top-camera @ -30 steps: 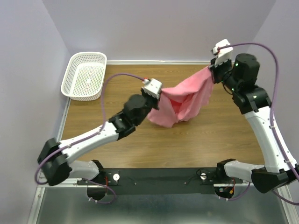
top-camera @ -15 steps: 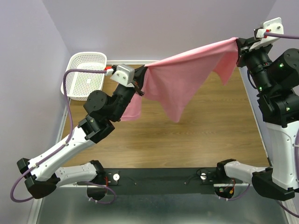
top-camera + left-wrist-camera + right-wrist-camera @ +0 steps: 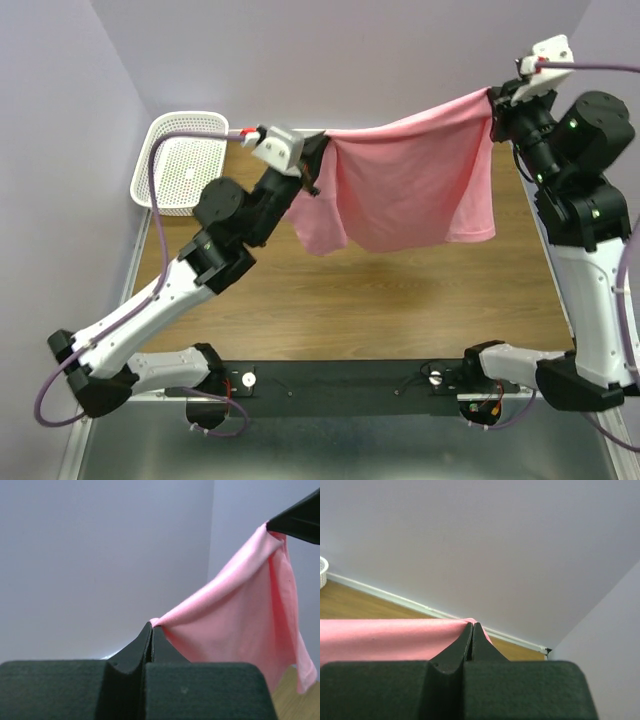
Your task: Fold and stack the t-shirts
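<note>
The salmon-pink t-shirt is up in the air, strung like a banner over the far half of the bench! It is plain cloth with no print. Its top edge sags a little between two pinched corners, and soft folds fall from it. The bottom is uneven, with a rounded lobe drooping on the left and a straighter hem on the right. It seems to hang clear of the wooden bench top (shadow below).

The left gripper, near the middle of the far edge, has its jaws pressed together on one corner of the cloth. The right gripper, higher over the far-right corner, is clamped on the other.

The wrist views agree. The left gripper nips a pink point of the shirt, and the right gripper bites its taut edge.

A white mesh basket sits in the far-left corner, apart from the shirt.
</note>
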Controlling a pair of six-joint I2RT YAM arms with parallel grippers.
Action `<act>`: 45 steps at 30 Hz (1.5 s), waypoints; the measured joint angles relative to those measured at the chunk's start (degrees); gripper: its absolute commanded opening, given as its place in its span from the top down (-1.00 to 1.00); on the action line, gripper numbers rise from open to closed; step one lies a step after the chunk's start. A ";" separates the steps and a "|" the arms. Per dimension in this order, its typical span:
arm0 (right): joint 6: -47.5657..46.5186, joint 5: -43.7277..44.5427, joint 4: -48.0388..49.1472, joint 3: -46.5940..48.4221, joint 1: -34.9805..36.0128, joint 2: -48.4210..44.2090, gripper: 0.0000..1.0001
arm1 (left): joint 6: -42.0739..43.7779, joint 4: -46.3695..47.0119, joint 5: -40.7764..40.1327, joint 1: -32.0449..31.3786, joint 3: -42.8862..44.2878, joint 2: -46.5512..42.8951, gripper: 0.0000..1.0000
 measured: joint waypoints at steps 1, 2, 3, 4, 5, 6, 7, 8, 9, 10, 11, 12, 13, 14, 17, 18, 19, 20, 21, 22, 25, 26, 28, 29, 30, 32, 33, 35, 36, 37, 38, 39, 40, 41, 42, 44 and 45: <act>-0.15 -0.02 -0.24 0.46 0.00 1.68 0.99 | -0.17 0.00 0.44 1.18 1.79 2.25 1.00; -0.44 -0.02 -0.57 1.88 0.00 3.63 0.99 | -0.50 0.13 1.18 2.34 4.07 4.50 1.00; -0.59 0.00 -0.55 3.19 0.00 4.98 0.99 | -0.72 -0.39 1.79 4.39 7.69 7.82 1.00; -1.01 0.07 -0.42 5.55 -0.04 8.13 0.99 | -0.81 -0.55 2.12 5.62 9.97 10.03 1.00; -1.29 0.22 -0.79 8.07 -0.04 10.97 0.99 | -0.96 -1.49 2.75 7.23 13.55 13.09 1.00; -1.49 0.33 -0.96 10.12 -0.04 13.03 0.99 | -1.07 -2.05 3.39 8.39 17.38 16.06 1.00; -1.55 0.39 -1.05 12.44 -0.04 15.23 0.99 | -1.07 -2.38 3.96 9.38 20.04 18.01 1.00; -1.66 0.39 -1.14 14.19 -0.07 16.76 0.99 | -1.05 -2.60 4.37 10.10 22.21 19.52 1.00; -1.73 0.26 -1.14 15.43 -0.11 17.70 0.99 | -1.03 -2.91 5.07 10.62 24.37 20.72 1.00; -1.77 -0.09 -1.18 15.78 -0.11 17.70 0.99 | -1.01 -2.91 6.19 10.84 25.49 21.11 1.00; -1.79 -0.26 -1.18 15.89 -0.11 17.25 0.99 | -0.96 -2.80 7.17 10.91 26.01 21.00 1.00; -1.90 -1.51 -0.72 14.93 -0.11 15.76 0.99 | -0.83 -2.14 8.35 10.88 25.40 20.22 1.00; -2.67 -3.50 -0.13 11.63 -0.20 12.52 0.99 | -0.76 -0.85 9.88 10.88 22.58 18.05 1.00; -2.95 -4.22 -0.07 10.03 -0.20 11.08 0.99 | -0.68 0.59 10.91 10.88 18.73 15.72 1.00; -6.73 -11.45 -0.35 -5.84 -0.31 -4.09 0.99 | -1.05 2.47 15.02 10.78 3.91 4.96 1.00; -8.26 -13.51 -2.01 -9.20 -0.31 -7.91 0.99 | -1.77 3.78 16.15 10.75 -0.39 2.29 1.00; -11.69 -16.52 -3.30 -14.12 -0.31 -12.74 0.96 | -3.21 4.66 18.03 10.58 -6.36 -1.38 1.00; -13.77 -18.32 -5.27 -17.20 -0.31 -15.74 0.85 | -4.24 4.61 19.23 10.38 -10.32 -3.58 0.92; -16.76 -20.50 -7.52 -21.20 -0.31 -19.30 0.33 | -6.58 5.20 20.52 9.25 -15.74 -6.12 0.47; -19.28 -22.32 -10.49 -24.83 -0.28 -22.21 0.01 | -9.11 5.55 21.64 7.72 -19.76 -7.67 0.20; -25.62 -25.59 -21.44 -33.38 -0.28 -25.97 -0.89 | -18.49 3.56 24.57 -0.37 -33.35 -10.54 -0.47; -27.50 -25.70 -24.13 -36.33 -0.31 -26.64 -0.99 | -20.31 2.51 24.74 -2.58 -35.95 -10.97 -0.59; -28.57 -25.53 -28.06 -39.76 -0.33 -27.15 -1.00 | -26.91 -2.05 23.89 -8.28 -41.81 -14.12 -0.70; -28.65 -25.46 -29.35 -40.65 -0.31 -27.36 -1.00 | -30.23 -5.14 22.99 -10.88 -44.09 -17.79 -0.71; -28.87 -25.49 -30.64 -41.31 -0.31 -27.67 -1.00 | -32.00 -7.19 22.27 -12.07 -45.09 -20.76 -0.76; -28.59 -25.86 -31.01 -41.57 -0.31 -27.65 -1.00 | -35.98 -10.14 18.29 -13.42 -45.46 -28.11 -0.82; -28.13 -26.29 -30.60 -41.70 -0.31 -27.41 -1.00 | -37.83 -11.41 15.54 -13.46 -44.57 -32.20 -0.83; -26.71 -27.71 -29.35 -42.23 -0.31 -26.43 -1.00 | -40.70 -12.59 10.38 -13.44 -43.04 -36.81 -0.85; -25.57 -28.92 -27.89 -43.06 -0.31 -24.30 -1.00 | -41.66 -12.72 8.76 -13.44 -42.56 -37.94 -0.85; -24.20 -30.38 -26.32 -43.87 -0.31 -22.29 -0.99 | -42.77 -12.81 6.75 -13.44 -42.23 -38.45 -0.87; -23.08 -31.82 -24.57 -44.96 -0.31 -19.26 -0.95 | -44.00 -12.94 5.01 -13.44 -42.12 -38.29 -0.90; -22.40 -32.94 -23.80 -45.46 -0.31 -16.44 -0.90 | -44.76 -13.27 3.50 -13.44 -42.12 -37.44 -0.90; -21.14 -35.54 -22.43 -45.88 -0.31 -11.76 -0.85 | -45.68 -13.49 2.32 -13.42 -42.12 -36.39 -0.91; -20.61 -37.05 -21.40 -46.01 -0.31 -8.24 -0.79 | -46.56 -13.88 0.94 -13.31 -42.12 -33.77 -0.91; -20.15 -38.99 -20.46 -46.01 -0.31 -3.82 -0.75 | -47.28 -14.03 0.04 -12.79 -41.97 -30.12 -0.91; -19.37 -42.75 -18.27 -45.99 -0.31 5.70 -0.74 | -48.13 -14.45 -0.57 -11.41 -41.29 -22.88 -0.83; -19.34 -43.74 -18.03 -45.92 -0.31 8.68 -0.74 | -48.24 -14.58 -0.31 -10.25 -41.03 -20.28 -0.72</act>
